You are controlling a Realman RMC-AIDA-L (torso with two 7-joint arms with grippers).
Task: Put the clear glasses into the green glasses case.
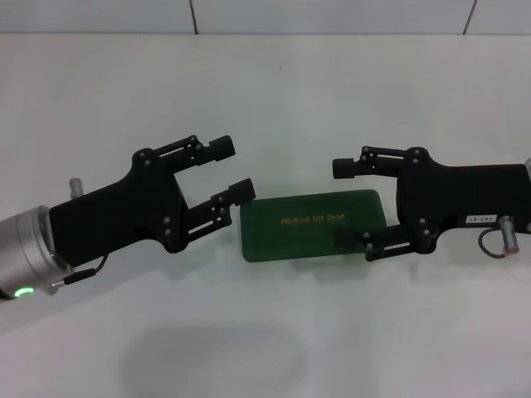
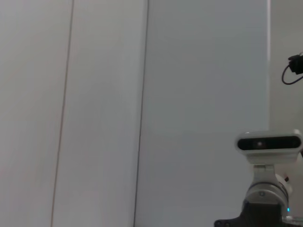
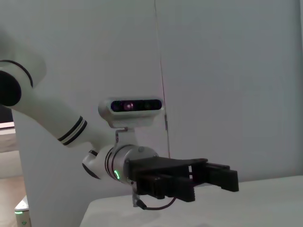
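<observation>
The green glasses case (image 1: 303, 236) lies shut on the white table (image 1: 265, 91), lid up, with gold lettering across it. My left gripper (image 1: 232, 169) is open just off the case's left end, its nearer fingertip close to the case's corner. The right gripper (image 1: 341, 202) is open over the case's right end, and its nearer finger crosses the case's front right part. Neither finger touches the case. The clear glasses are out of view. The right wrist view shows the left gripper (image 3: 231, 178) side-on above the table.
A tiled wall (image 1: 332, 15) runs along the table's far edge. The left wrist view shows mostly wall and the right arm's wrist camera (image 2: 269, 142). In the head view nothing but the case lies on the table.
</observation>
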